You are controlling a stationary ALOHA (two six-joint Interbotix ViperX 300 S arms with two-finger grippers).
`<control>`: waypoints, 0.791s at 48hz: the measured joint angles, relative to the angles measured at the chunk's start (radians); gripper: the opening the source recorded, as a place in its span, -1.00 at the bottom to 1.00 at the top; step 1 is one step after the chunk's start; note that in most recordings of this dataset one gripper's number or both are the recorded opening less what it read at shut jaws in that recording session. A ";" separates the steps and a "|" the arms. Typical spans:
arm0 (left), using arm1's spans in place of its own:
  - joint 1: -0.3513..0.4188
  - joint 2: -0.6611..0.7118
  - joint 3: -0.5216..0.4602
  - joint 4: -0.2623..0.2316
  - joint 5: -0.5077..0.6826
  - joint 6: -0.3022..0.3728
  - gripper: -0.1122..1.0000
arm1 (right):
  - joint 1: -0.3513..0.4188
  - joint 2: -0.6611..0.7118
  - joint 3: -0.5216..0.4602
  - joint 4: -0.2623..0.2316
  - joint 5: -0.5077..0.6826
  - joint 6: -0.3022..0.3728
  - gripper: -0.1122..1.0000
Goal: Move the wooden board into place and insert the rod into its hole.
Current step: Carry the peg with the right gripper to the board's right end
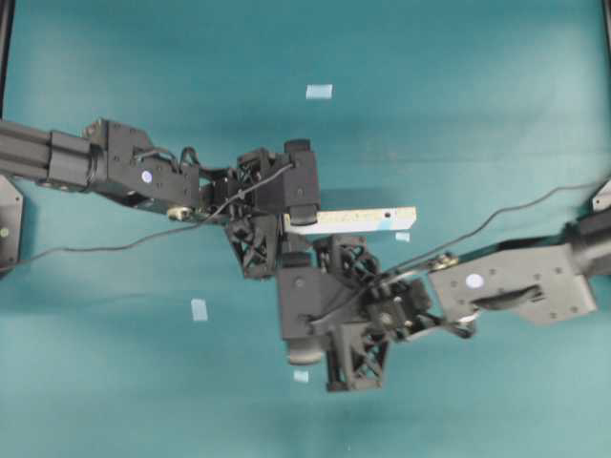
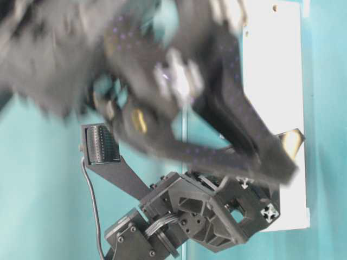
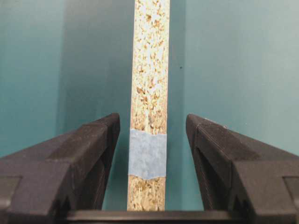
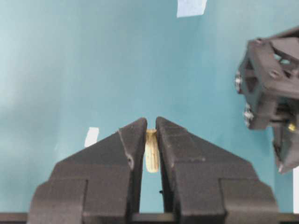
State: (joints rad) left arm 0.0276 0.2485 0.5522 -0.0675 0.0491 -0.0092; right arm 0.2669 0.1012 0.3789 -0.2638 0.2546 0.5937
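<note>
The wooden board [image 3: 149, 102] stood on its thin edge between the two fingers [image 3: 88, 158] of the left end effector [image 3: 149, 154]. A gap was visible on each side, so the fingers were released and did not touch it. A band of blue tape [image 3: 147, 154] wrapped the board between them. In the overhead view the board [image 1: 358, 219] stuck out toward 3 o'clock from the left end effector [image 1: 298, 221], and the hole [image 1: 388, 216] was a dark dot near its far end (beside a bluish mark). The right end effector [image 4: 150, 140] was clenched on the rod [image 4: 152, 154], which stood between its fingertips. In the overhead view it [image 1: 307, 348] was at about 7 o'clock from the board, above the teal worktop [image 1: 477, 114].
</note>
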 measured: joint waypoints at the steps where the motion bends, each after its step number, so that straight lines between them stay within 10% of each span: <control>1: 0.000 0.000 0.000 0.000 0.000 0.000 0.23 | -0.002 -0.009 0.009 0.000 -0.008 0.000 -0.62; 38: 0.000 0.000 0.003 -0.002 0.000 0.000 0.24 | -0.195 -0.399 0.439 -0.008 -0.347 -0.028 -0.62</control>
State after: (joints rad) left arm 0.0276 0.2485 0.5553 -0.0690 0.0491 -0.0092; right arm 0.0721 -0.2976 0.8176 -0.2715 -0.0920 0.5660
